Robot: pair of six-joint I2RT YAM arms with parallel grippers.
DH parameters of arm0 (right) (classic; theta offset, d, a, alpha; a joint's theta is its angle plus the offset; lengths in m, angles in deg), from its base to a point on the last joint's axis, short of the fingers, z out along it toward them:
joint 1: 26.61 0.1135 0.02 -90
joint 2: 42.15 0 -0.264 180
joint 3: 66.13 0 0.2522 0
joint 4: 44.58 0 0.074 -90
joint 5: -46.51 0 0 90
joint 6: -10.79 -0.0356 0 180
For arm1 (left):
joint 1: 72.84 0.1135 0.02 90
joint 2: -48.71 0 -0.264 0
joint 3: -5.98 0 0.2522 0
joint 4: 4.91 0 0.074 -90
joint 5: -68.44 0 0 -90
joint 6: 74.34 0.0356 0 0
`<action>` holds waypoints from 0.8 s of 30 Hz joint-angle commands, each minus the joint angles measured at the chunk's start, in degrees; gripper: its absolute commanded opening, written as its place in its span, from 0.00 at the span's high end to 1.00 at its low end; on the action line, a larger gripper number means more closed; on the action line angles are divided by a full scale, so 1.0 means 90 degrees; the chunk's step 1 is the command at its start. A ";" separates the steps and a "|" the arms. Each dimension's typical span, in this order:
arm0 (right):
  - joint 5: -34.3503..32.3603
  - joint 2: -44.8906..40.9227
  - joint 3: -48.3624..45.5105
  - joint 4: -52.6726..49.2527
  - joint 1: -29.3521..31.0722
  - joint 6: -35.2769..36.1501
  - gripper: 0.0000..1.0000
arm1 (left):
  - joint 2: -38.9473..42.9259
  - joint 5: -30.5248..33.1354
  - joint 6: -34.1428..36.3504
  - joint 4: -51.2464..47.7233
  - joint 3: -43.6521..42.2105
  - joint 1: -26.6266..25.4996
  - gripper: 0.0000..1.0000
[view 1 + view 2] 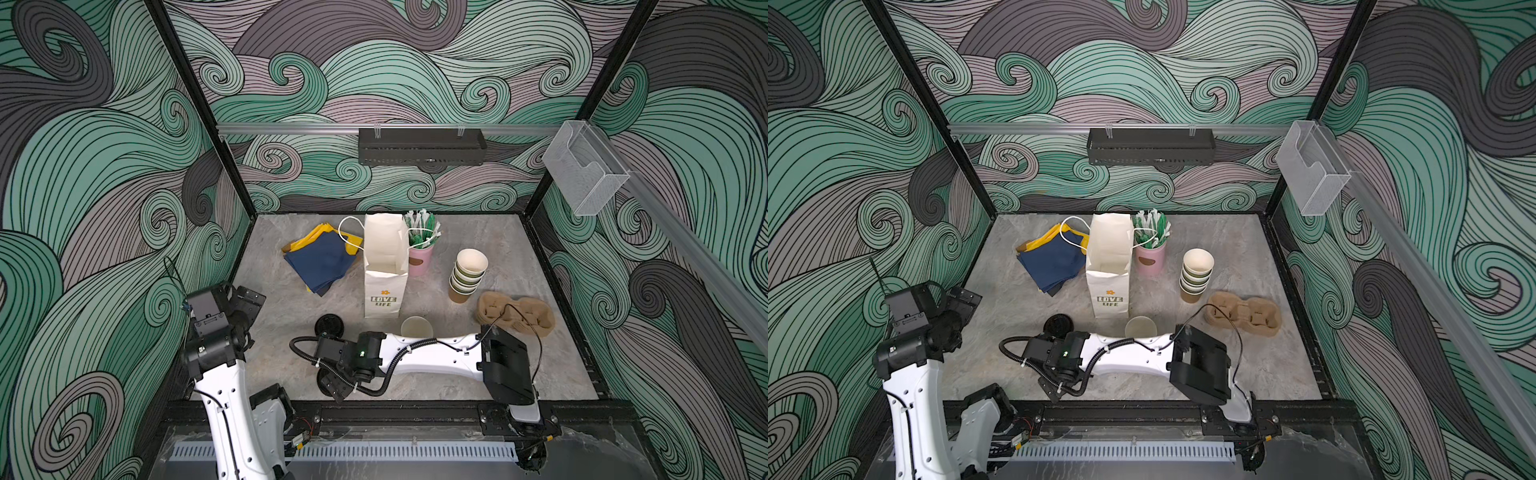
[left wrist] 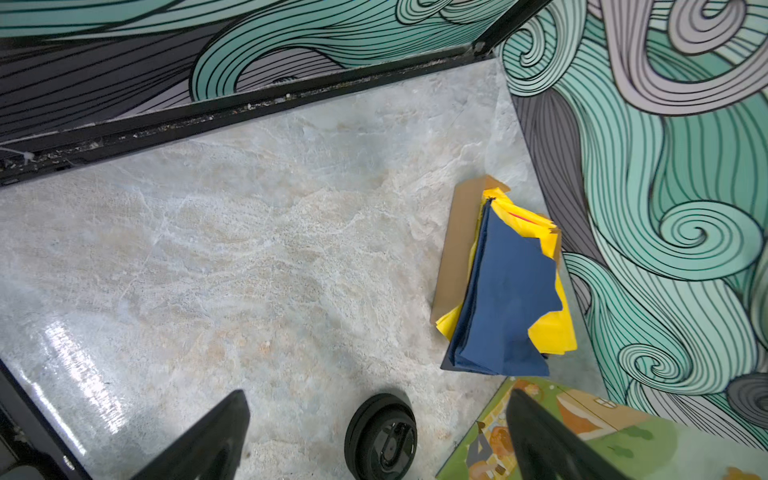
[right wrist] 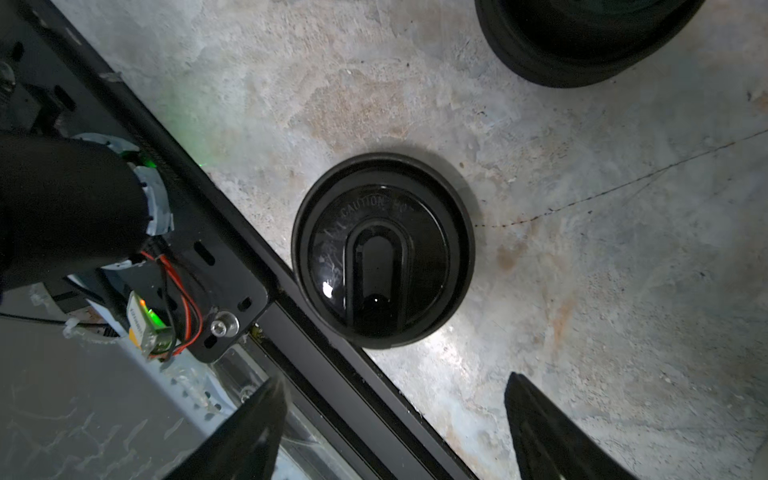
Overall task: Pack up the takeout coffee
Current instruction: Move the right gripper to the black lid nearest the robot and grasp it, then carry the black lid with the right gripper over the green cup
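Just ahead of the right gripper [image 3: 395, 378], whose jaws stand wide and empty, a black sip lid [image 3: 382, 249] lies flat on the table [image 3: 582, 291] — beside the front rail [image 3: 199, 183]. Well apart from it, behind its arm, a lidless olive cup [image 1: 417, 327] stands upright. The left gripper [image 2: 376, 392] — spread too, holding nothing.

Plastic, paper, pulp, stone look.
Glossy black plastic lid [image 3: 382, 249]; matt paper bag [image 1: 384, 266] and cup [image 1: 415, 328]; rough brown pulp carrier [image 1: 515, 318]; mottled stone-look table [image 2: 249, 249], faint sheen.
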 commanded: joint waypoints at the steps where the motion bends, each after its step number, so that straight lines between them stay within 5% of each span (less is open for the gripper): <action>1: -0.0094 0.0209 0.0340 -0.0103 -0.0008 -0.0077 0.15 | 0.0184 -0.0160 0.0188 -0.0257 0.0206 0.0055 0.01; 24: -0.0468 0.1302 0.1339 -0.0527 -0.0120 -0.0202 0.24 | 0.0395 -0.0050 0.0325 -0.0407 0.0238 0.0040 0.01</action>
